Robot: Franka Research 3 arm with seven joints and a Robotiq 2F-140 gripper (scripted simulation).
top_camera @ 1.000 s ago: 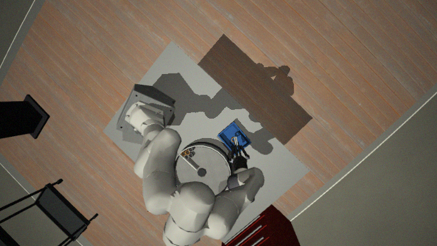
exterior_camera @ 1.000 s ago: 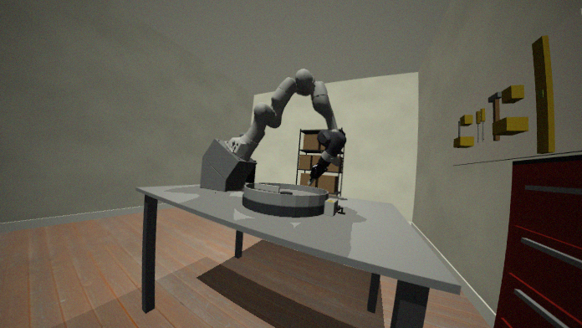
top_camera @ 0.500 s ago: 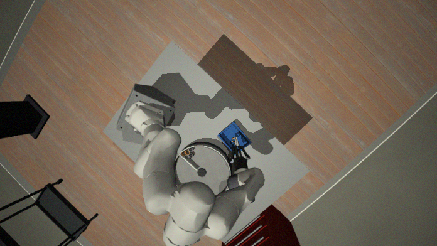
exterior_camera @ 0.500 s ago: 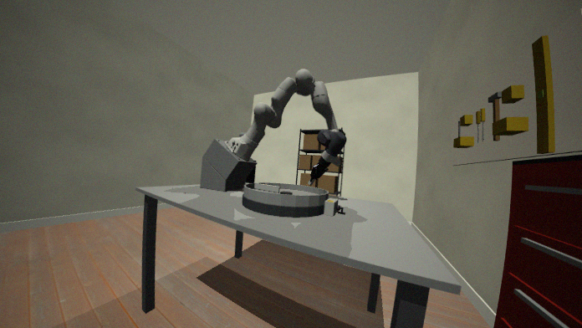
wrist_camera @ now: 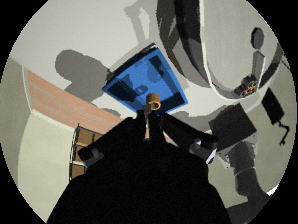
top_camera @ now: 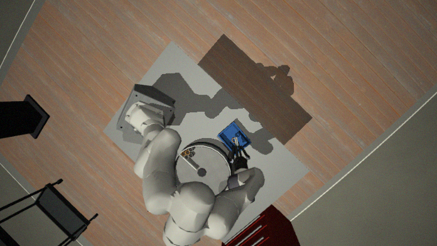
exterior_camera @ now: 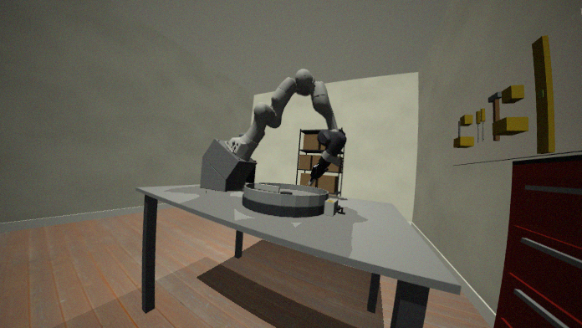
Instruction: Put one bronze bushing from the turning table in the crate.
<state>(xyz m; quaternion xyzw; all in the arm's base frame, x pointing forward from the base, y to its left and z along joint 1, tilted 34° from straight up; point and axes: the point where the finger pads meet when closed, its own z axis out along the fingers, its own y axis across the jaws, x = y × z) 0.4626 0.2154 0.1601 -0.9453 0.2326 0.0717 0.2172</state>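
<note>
Top view: gripper [top_camera: 235, 142], clenched on one bronze bushing [top_camera: 233, 140], hangs over the blue crate [top_camera: 226, 135]; remaining bushings [top_camera: 187, 153] rest on the turning table [top_camera: 216, 176]. Exterior view: arm [exterior_camera: 288, 89] arches over the grey table [exterior_camera: 376, 243]. Wrist view: bushing [wrist_camera: 153, 103] pinched above crate [wrist_camera: 127, 86].

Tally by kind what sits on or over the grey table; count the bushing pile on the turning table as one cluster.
Arm pedestal: 1
Turning table: 1
Blue crate: 1
Bushing cluster on the turning table: 1 (pieces too small to count)
Bronze bushing held in the gripper over the crate: 1
Total: 5
</note>
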